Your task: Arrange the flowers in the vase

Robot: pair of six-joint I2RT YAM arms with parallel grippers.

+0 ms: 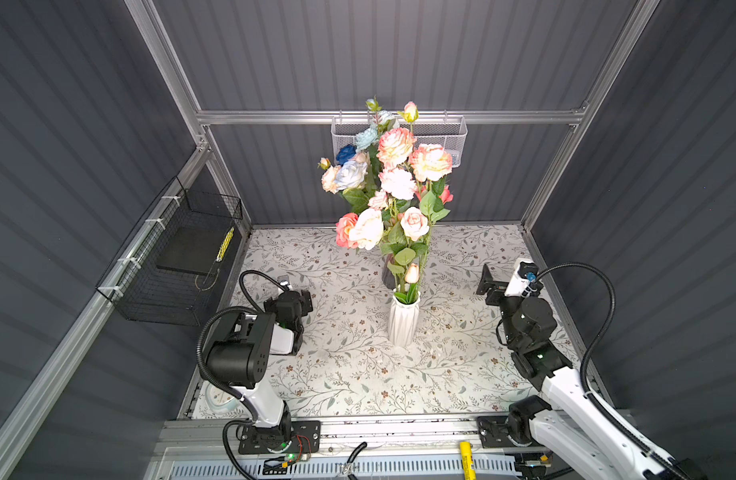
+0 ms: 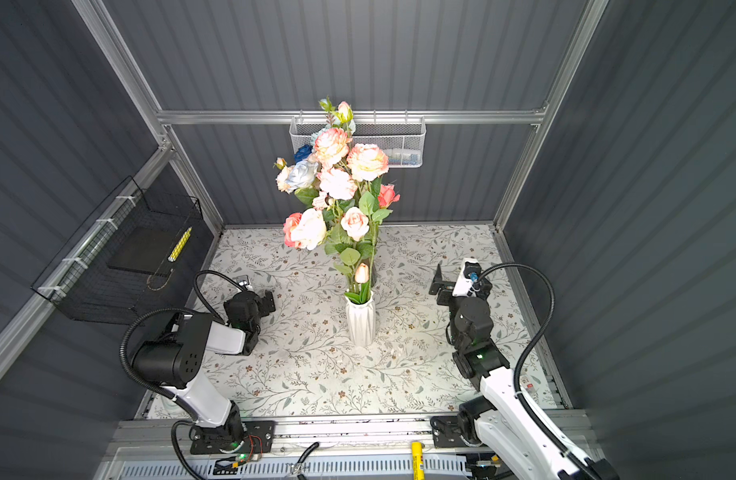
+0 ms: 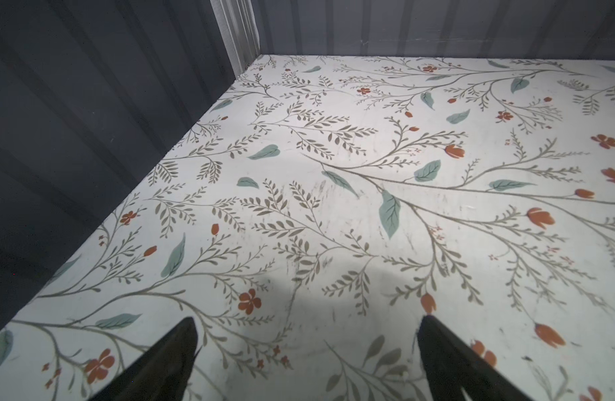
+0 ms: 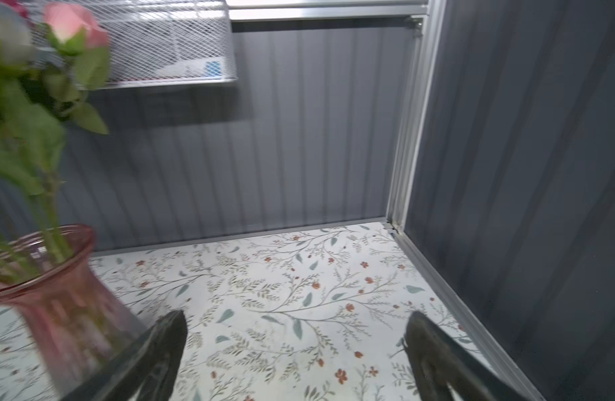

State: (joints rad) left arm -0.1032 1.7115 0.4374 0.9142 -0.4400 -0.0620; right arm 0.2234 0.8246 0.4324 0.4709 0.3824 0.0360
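Note:
The flowers [image 1: 393, 183] [image 2: 337, 178] stand as one tall bunch of pink, peach, cream and blue heads at the back middle of the table. Their stems run down into a white ribbed vase [image 1: 403, 322] [image 2: 361, 322] and a pink glass vase [image 4: 66, 312] just behind it. In the right wrist view a pink rose [image 4: 70, 24] rises from the glass vase. My left gripper [image 1: 304, 300] [image 3: 308, 318] is open and empty, low over the cloth left of the vases. My right gripper [image 1: 486, 282] [image 4: 297, 312] is open and empty, right of them.
A floral cloth [image 1: 358, 374] covers the table. A white mesh basket [image 1: 436, 137] hangs on the back wall behind the bunch. A black wire basket [image 1: 171, 257] hangs on the left wall. A yellow tool [image 1: 466, 455] lies on the front rail.

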